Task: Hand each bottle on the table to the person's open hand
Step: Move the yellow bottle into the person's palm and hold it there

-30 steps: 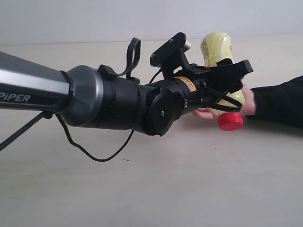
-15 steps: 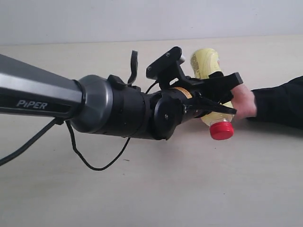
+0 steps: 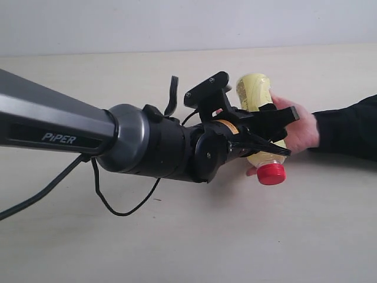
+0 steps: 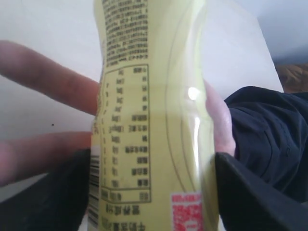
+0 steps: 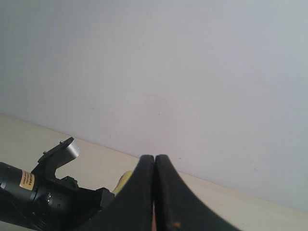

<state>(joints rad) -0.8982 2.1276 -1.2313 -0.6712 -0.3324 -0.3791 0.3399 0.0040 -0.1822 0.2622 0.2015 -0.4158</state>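
A yellow bottle (image 3: 258, 93) with a red cap (image 3: 271, 174) hangs tilted, cap down, over the table (image 3: 224, 242). My left gripper (image 3: 278, 133) is shut on its middle, one black finger on each side of the label. The person's hand (image 3: 301, 128) reaches behind the bottle from the right, fingers open. In the left wrist view the bottle (image 4: 154, 96) fills the frame between my gripper's (image 4: 151, 161) fingers, with the person's hand (image 4: 219, 126) behind it. My right gripper (image 5: 154, 160) is shut and empty, held up facing the wall. No other bottle shows.
The person's dark sleeve (image 3: 347, 127) lies on the table at the right edge. My left arm (image 3: 147, 144) and its loose cable (image 3: 112, 203) cross the table's left half. A pale wall (image 3: 188, 23) backs the table.
The bottle has dropped lower and tilted more, its cap moving down and left with my left gripper. The person's hand has come up and is open behind it.
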